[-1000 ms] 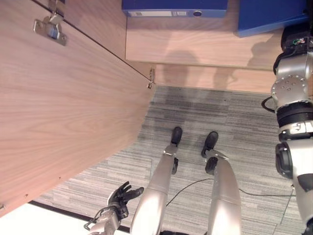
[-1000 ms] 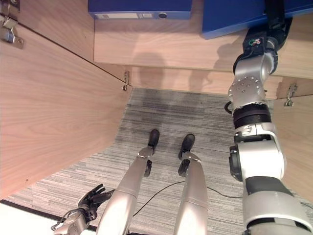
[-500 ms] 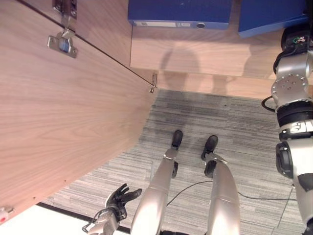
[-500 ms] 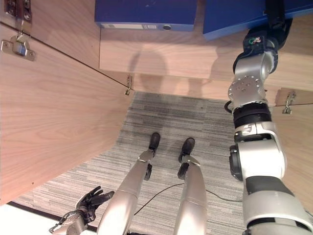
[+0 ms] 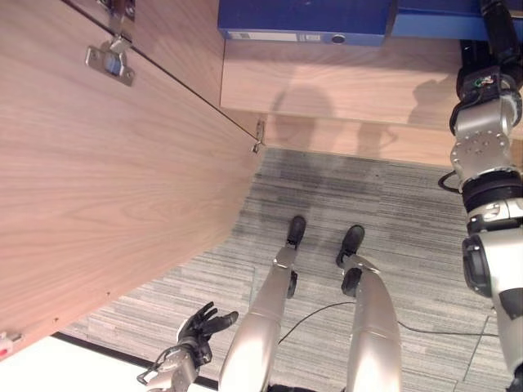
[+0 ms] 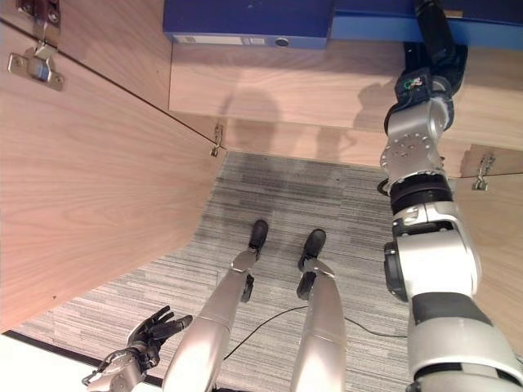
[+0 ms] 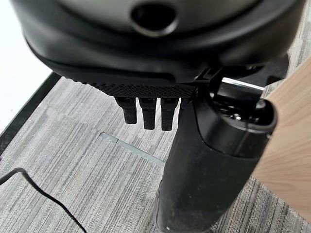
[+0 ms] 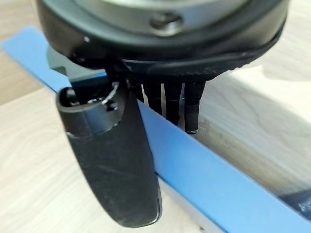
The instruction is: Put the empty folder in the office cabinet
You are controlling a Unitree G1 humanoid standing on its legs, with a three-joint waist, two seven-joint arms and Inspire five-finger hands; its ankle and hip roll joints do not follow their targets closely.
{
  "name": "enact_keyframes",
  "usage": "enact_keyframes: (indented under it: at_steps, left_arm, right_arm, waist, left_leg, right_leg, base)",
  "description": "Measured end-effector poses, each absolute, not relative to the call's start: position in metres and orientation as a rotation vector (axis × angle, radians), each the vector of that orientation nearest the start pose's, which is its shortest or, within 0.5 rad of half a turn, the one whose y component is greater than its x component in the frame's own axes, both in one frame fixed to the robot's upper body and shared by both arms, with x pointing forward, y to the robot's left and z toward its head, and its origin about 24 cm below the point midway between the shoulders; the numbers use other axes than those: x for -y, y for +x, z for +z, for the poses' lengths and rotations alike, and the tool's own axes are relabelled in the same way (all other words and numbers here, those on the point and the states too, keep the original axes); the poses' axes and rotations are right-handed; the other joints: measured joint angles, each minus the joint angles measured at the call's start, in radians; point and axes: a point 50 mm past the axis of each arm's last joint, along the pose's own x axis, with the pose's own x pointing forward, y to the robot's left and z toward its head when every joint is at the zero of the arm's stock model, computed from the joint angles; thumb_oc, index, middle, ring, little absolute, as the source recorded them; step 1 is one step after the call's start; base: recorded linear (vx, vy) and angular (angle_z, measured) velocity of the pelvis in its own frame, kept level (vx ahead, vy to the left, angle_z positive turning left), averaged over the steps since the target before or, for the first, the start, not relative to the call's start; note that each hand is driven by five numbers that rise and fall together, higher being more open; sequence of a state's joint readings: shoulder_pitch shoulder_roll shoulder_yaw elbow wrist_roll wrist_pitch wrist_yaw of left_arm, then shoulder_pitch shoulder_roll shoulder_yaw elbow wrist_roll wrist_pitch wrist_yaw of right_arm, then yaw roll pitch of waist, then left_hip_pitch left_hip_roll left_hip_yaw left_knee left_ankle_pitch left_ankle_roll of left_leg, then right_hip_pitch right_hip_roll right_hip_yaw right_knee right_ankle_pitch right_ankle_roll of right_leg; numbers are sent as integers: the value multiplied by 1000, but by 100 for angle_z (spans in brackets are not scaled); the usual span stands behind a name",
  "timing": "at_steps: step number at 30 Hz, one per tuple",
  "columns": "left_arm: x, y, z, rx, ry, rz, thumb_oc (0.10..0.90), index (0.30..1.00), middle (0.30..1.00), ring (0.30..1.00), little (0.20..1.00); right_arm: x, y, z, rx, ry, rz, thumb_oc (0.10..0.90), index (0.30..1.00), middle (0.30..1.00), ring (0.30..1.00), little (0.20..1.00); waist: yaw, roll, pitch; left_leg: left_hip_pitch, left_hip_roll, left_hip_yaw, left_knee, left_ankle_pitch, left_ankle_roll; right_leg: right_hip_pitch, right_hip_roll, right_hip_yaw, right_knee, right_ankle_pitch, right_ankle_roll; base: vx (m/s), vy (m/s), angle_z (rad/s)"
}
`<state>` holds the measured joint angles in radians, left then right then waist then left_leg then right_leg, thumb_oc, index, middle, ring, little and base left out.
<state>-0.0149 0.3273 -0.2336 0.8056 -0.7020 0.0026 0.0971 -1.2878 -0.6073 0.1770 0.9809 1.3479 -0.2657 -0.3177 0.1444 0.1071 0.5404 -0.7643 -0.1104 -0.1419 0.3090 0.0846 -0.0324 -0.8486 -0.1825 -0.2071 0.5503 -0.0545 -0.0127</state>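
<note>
The blue folder point(image 6: 380, 18) lies level at the front of the cabinet shelf point(image 5: 327, 82), its edge beside a second blue folder point(image 5: 302, 16) that stands further left. My right hand point(image 6: 433, 28) reaches up onto it. In the right wrist view the folder's blue edge point(image 8: 209, 170) runs between the thumb point(image 8: 116, 160) and the straight fingers point(image 8: 192, 111), which are opening. My left hand point(image 5: 200, 327) hangs low beside me over the carpet, fingers spread and holding nothing.
The cabinet's left door point(image 5: 106, 180) stands wide open close on my left, with metal hinges point(image 5: 110, 61). The right door point(image 6: 498, 245) is open at the right edge. Grey carpet point(image 5: 327, 204) lies below the cabinet.
The folder in my right hand went from tilted to level and slid further onto the shelf, up against the other folder. The left hand stayed put.
</note>
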Motion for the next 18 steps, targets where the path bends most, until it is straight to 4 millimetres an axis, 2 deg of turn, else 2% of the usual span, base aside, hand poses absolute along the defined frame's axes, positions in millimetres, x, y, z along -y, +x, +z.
enact_keyframes:
  at_steps: [6, 16, 17, 18]
  left_arm:
    - [-233, 173, -112, -811, -215, 284, 800, 900, 900, 900, 900]
    - [-223, 174, -107, -786, -232, 213, 800, 900, 900, 900, 900]
    - [-222, 174, -107, -783, -233, 210, 800, 900, 900, 900, 900]
    - [-222, 173, -106, -778, -237, 202, 800, 900, 900, 900, 900]
  right_arm:
    - [262, 399, 307, 481, 844, -331, 800, 900, 900, 900, 900]
    - [265, 401, 304, 405, 714, -301, 800, 900, 900, 900, 900]
    - [268, 400, 303, 394, 673, -309, 800, 900, 900, 900, 900]
    - [282, 399, 300, 360, 546, -347, 800, 900, 900, 900, 900]
  waist:
    - [0, 1, 0]
    - [-3, 1, 0]
    - [-2, 1, -1]
    - [-1, 3, -2]
  left_leg:
    - [0, 1, 1, -2, 7, -7]
    - [33, 5, 0, -31, 14, -6]
    - [35, 5, 0, -36, 16, -4]
    - [37, 6, -3, -40, 21, 0]
  right_leg:
    - [0, 2, 0, -6, 4, -5]
    - [30, 4, -1, -31, 11, -3]
    - [31, 5, -1, -33, 12, -2]
    - [35, 5, -5, -43, 16, -1]
  base:
    - [0, 0, 0]
    - [0, 0, 0]
    - [-20, 15, 3]
    - [0, 0, 0]
